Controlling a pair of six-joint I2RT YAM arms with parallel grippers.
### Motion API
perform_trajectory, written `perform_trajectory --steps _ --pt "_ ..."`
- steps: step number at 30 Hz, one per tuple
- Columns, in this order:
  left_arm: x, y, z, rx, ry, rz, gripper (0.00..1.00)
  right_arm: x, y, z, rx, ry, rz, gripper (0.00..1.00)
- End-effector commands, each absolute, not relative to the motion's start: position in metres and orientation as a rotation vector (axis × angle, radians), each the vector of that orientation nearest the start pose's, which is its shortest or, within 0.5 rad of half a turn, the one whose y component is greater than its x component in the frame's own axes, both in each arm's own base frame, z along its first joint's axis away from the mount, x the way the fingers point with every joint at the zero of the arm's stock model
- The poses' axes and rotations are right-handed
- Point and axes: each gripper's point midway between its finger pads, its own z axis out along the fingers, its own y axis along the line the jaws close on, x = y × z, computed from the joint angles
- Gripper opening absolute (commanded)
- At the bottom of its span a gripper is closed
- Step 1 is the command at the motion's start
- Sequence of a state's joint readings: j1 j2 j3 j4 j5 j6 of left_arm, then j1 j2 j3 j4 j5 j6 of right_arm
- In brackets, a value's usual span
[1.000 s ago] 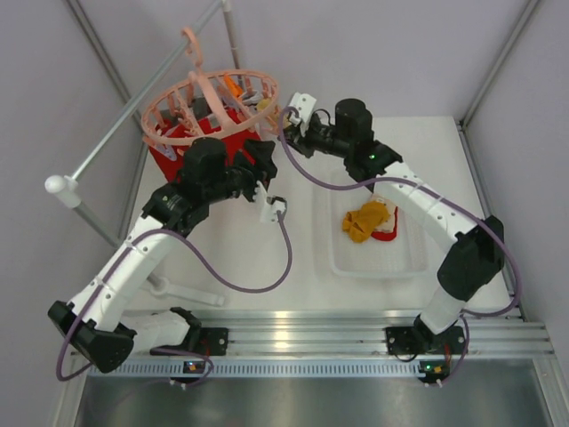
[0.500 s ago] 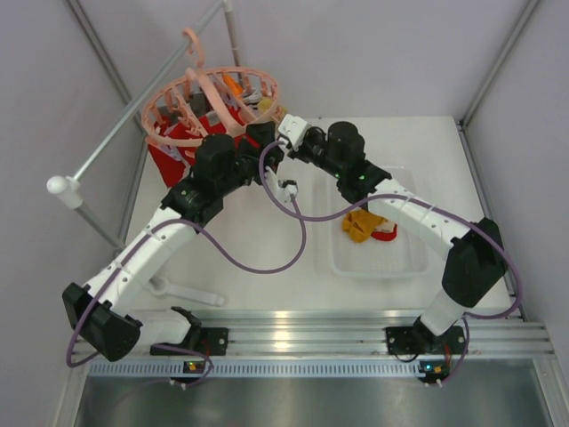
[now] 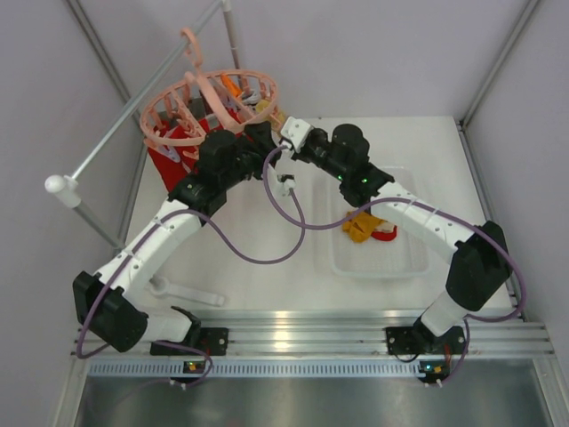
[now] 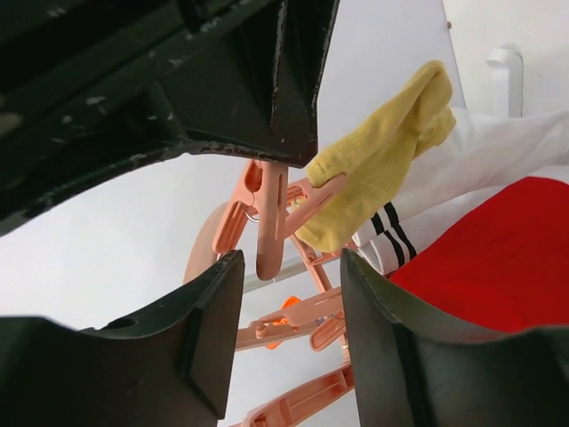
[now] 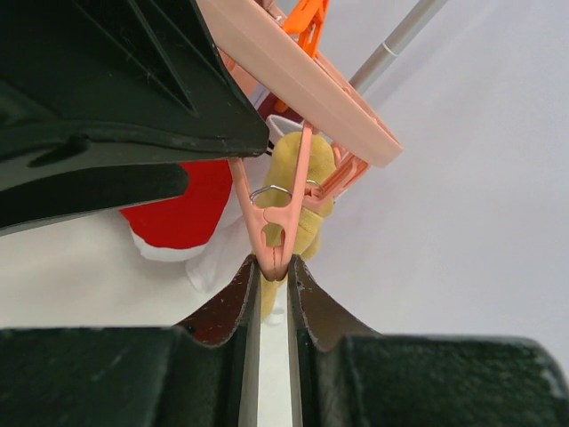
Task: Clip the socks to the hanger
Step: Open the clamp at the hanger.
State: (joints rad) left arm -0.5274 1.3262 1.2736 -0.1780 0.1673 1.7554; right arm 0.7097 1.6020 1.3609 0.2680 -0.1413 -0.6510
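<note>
Top view: both arms are reaching in to the near-right rim of the hanger point(image 3: 209, 111), which is hanging from the rail point(image 3: 133, 120) over the far-left corner of the desk point(image 3: 240, 240). The left fingers point(image 3: 260, 140) and right fingers point(image 3: 276, 132) are meeting there, just beside each other. The tray point(image 3: 404, 262) on the right is holding two loose socks point(image 3: 369, 222), one yellow and one red.

Left wrist: the fingers are standing released and empty. A peg point(image 4: 267, 236) is dangling just beyond their gap. A yellow sock point(image 4: 382, 165) is hanging pinched in a neighbouring peg. Red fabric point(image 4: 484, 245) and white striped fabric point(image 4: 396, 236) are lying behind it.

Right wrist: the fingers are clenching the free end of a peg point(image 5: 269, 222) under the ring. The yellow sock is showing behind it.

Step, as a judgement: the arms are working at a peg with at least one sock up and the tray socks not yet done. The next move is probably calling for the empty left fingers to close on the peg in front of them. A sock's cuff then needs feeding into an opened peg.

Writing: I am finding no readable label or brand in any view.
</note>
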Motion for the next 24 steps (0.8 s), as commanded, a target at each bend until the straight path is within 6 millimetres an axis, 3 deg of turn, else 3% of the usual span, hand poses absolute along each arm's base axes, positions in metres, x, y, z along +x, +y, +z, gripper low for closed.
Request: perform_trajectory --steps 1,12,14,15,16,17,20,24 --pt "0.402 -0.219 0.382 1.688 0.61 0.764 0.52 0.385 0.349 0.398 -1.015 1.022 0.197 0.0" --pt "0.412 -0.221 0.381 1.681 0.617 0.783 0.28 0.37 0.358 0.393 -1.084 1.0 0.276 0.0" --pt "0.414 -0.221 0.379 1.683 0.618 0.785 0.17 0.369 0.359 0.394 -1.091 0.998 0.289 0.0" --pt "0.414 -0.22 0.379 1.681 0.619 0.784 0.11 0.369 0.36 0.391 -1.096 1.01 0.295 0.03" --pt "0.414 -0.22 0.38 1.678 0.616 0.784 0.06 0.371 0.359 0.39 -1.093 1.023 0.302 0.15" --pt "0.414 -0.219 0.378 1.676 0.621 0.782 0.0 0.37 0.36 0.394 -1.081 1.032 0.336 0.18" --pt "0.413 -0.219 0.378 1.662 0.614 0.778 0.0 0.382 0.35 0.39 -1.054 1.101 0.405 0.31" --pt "0.413 -0.219 0.377 1.648 0.61 0.763 0.0 0.404 0.318 0.383 -1.003 1.207 0.543 0.47"
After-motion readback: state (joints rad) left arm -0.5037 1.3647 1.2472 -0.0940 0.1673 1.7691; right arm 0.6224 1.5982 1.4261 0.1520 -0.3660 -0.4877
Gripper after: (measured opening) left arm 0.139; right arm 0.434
